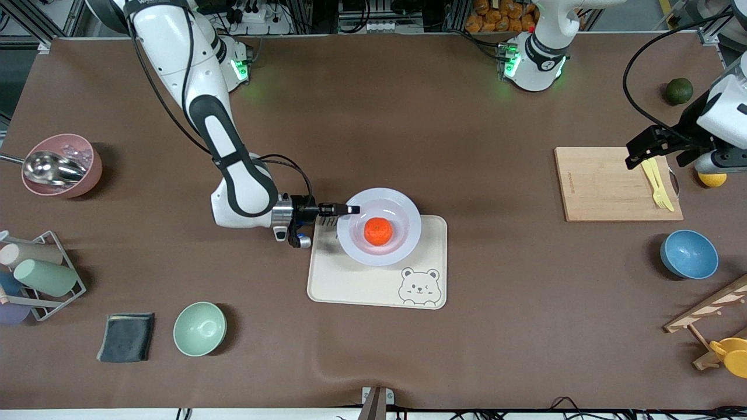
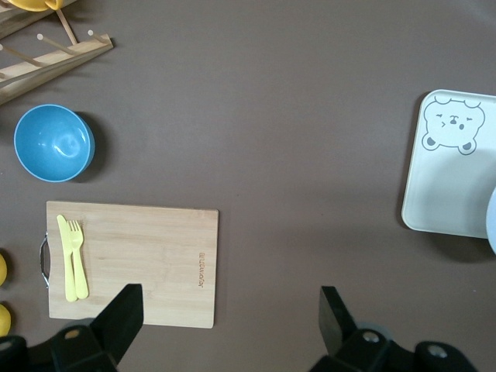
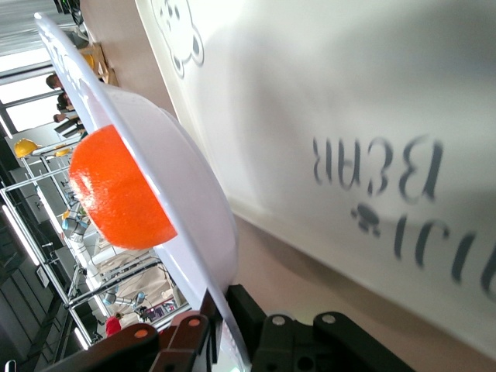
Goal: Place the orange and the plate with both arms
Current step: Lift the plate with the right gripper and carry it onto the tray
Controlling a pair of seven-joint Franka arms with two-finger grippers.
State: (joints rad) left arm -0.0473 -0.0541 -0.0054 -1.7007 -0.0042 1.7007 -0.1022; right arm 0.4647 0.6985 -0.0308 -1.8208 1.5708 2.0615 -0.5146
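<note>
— Reading anything? — "BEAR" printed on the tray (image 3: 372, 116). — Containers? — The orange (image 1: 378, 231) sits in the plate (image 1: 408, 224) held above that tray; right gripper (image 1: 350, 209) fingers clamped on its rim, left gripper (image 2: 229, 310) fingers apart over the cutting board (image 2: 147, 256).

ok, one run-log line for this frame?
right gripper: shut on plate rim | orange: in plate | plate: over bear tray | left gripper: open, over cutting board, waiting
</note>
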